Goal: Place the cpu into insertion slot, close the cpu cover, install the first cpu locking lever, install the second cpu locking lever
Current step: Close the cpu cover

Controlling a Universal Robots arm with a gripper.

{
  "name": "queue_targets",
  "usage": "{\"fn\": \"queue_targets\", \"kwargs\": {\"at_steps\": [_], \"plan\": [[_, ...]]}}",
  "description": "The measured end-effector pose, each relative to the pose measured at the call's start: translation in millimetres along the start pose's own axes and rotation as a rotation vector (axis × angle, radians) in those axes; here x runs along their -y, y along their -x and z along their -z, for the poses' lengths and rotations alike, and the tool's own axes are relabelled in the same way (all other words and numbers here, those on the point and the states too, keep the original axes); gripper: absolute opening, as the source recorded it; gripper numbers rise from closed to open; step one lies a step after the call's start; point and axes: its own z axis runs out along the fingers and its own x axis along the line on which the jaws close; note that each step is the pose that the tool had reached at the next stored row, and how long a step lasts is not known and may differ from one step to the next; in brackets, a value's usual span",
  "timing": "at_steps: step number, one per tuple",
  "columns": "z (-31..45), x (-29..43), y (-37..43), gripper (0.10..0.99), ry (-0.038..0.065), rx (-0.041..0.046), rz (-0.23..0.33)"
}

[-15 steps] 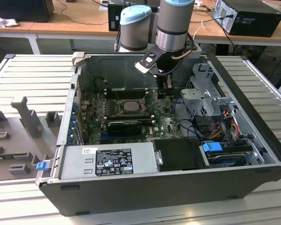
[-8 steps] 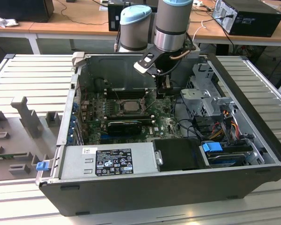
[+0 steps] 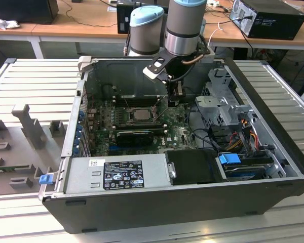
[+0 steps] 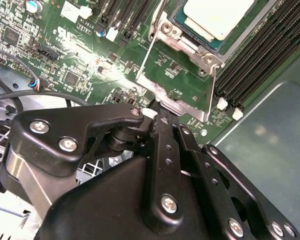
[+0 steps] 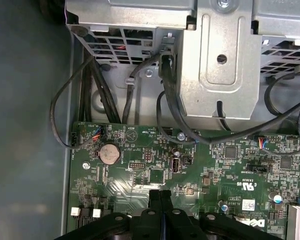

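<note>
The cpu (image 4: pixel 217 17) is a pale square chip lying in the insertion slot (image 4: pixel 197 36) on the green board; in the exterior view it shows as a light square (image 3: pixel 140 114). The cpu cover (image 4: pixel 182 106), a thin silvery frame with a big cutout, is swung open away from the socket, and green board shows through its opening. My gripper (image 4: pixel 157 116) is shut, its black fingers pressed together with nothing between them, and the tips are right at the cover's outer edge tab. The exterior view has the gripper (image 3: pixel 175 101) low inside the case, just on the exterior view's right of the socket.
Long black memory slots (image 4: pixel 260 55) run beside the socket. Black cables (image 5: pixel 170 105) and a metal drive cage (image 5: pixel 215 55) lie past the board's edge. A long black ribbed card (image 3: pixel 134 135), the power supply (image 3: pixel 119 174) and the case walls (image 3: pixel 157 71) surround the work area.
</note>
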Motion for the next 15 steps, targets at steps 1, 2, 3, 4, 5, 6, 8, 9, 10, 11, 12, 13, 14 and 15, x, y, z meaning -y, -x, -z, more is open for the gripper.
{"fn": "queue_targets", "kwargs": {"at_steps": [1, 2, 3, 4, 5, 6, 8, 9, 10, 11, 12, 13, 14, 15], "plan": [[0.0, 0.4, 0.0, 0.106, 0.0, 0.0, 0.0], [0.0, 1.0, 0.0, 0.106, 0.0, -0.0001, 0.0], [0.0, 1.4, -0.1, 0.106, 0.0, 0.0, 0.0], [0.0, 2.0, -0.1, 0.106, 0.0, -0.0001, 0.0], [0.0, 2.3, -0.1, 0.106, 0.0, -0.0001, 0.0], [0.0, 3.4, -0.2, 0.106, 0.0, -0.0001, 0.0], [0.1, 8.0, -0.4, 0.106, 0.0, -0.0001, 0.0], [0.1, 8.9, -0.5, 0.106, 0.0, -0.0001, 0.0], [0.1, 9.6, -0.5, 0.106, 0.0, -0.0001, 0.0], [0.1, 10.0, -0.5, 0.106, 0.0, -0.0001, 0.0], [0.1, 10.4, -0.5, 0.106, 0.0, -0.0001, 0.0], [0.1, 10.8, -0.6, 0.106, 0.0, -0.0001, 0.0], [0.1, 11.5, -0.6, 0.106, 0.0, -0.0001, 0.0], [0.1, 11.8, -0.6, 0.106, 0.0, -0.0001, 0.0]]}}
